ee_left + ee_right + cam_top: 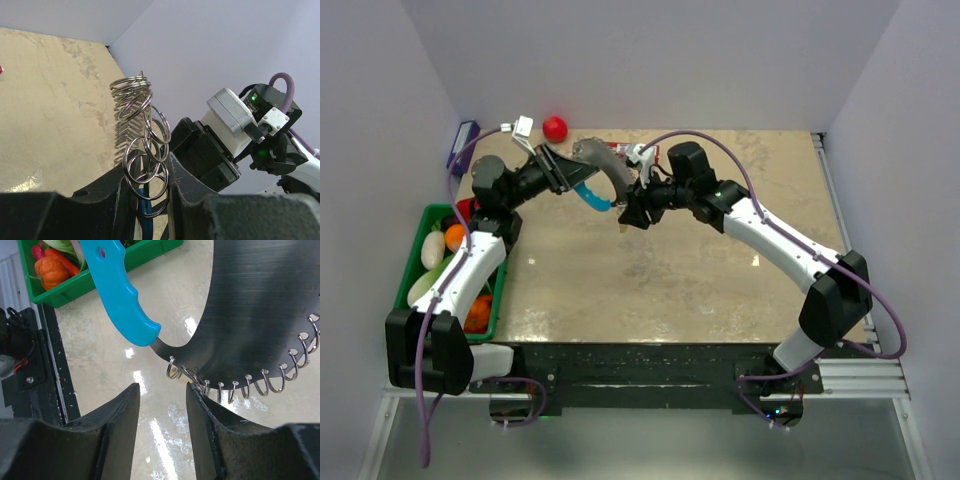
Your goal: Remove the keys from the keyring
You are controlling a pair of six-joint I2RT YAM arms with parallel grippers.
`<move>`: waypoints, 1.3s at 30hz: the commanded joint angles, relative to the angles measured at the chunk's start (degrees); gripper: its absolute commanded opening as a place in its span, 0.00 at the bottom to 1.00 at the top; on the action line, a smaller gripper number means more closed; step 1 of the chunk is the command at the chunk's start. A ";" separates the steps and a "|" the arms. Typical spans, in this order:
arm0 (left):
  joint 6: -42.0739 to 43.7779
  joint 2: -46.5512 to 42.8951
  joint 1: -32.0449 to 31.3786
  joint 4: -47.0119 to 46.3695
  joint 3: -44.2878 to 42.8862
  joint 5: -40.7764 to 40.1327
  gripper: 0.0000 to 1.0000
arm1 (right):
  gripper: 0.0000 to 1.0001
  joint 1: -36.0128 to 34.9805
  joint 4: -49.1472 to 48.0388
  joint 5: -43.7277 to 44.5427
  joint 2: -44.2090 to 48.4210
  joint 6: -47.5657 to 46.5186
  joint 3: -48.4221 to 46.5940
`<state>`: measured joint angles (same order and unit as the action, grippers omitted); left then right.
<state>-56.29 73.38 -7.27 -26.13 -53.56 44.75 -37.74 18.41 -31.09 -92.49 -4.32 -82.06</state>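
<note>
The keyring (pixel 603 168) is a curved grey metal plate with a row of silvery rings along its edge and a light-blue segment (pixel 590 197). It is held in the air over the far middle of the table. My left gripper (pixel 563 176) is shut on it; in the left wrist view the rings (pixel 145 145) and the blue part (pixel 145 212) sit between its fingers (pixel 192 200). My right gripper (pixel 162 395) is open, its right fingertip (pixel 200 392) touching the end rings (pixel 173 371). A tiny brass-yellow key (pixel 623 228) hangs just below my right gripper (pixel 632 213).
A green bin (pixel 438 209) of toy vegetables stands at the left edge, also in the right wrist view (pixel 150 252). A red ball (pixel 554 127) lies at the far left by the back wall. White walls close in the table on three sides.
</note>
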 commanded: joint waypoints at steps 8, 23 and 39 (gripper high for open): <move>-0.92 -2.19 0.76 -4.54 0.30 0.60 0.00 | 0.44 0.12 -2.68 -1.78 -0.32 2.12 -3.37; -1.28 -1.93 0.94 -5.42 0.83 0.51 0.00 | 0.39 0.21 -4.18 -1.96 -1.11 3.88 -4.25; -2.07 -1.84 1.12 -6.39 1.00 1.04 0.00 | 0.36 0.21 -3.73 1.21 -2.08 2.30 -4.42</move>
<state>-57.52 73.38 -6.70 -28.27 -52.58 45.15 -37.74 16.03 -30.52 -94.61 -1.32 -84.64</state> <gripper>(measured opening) 0.298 0.360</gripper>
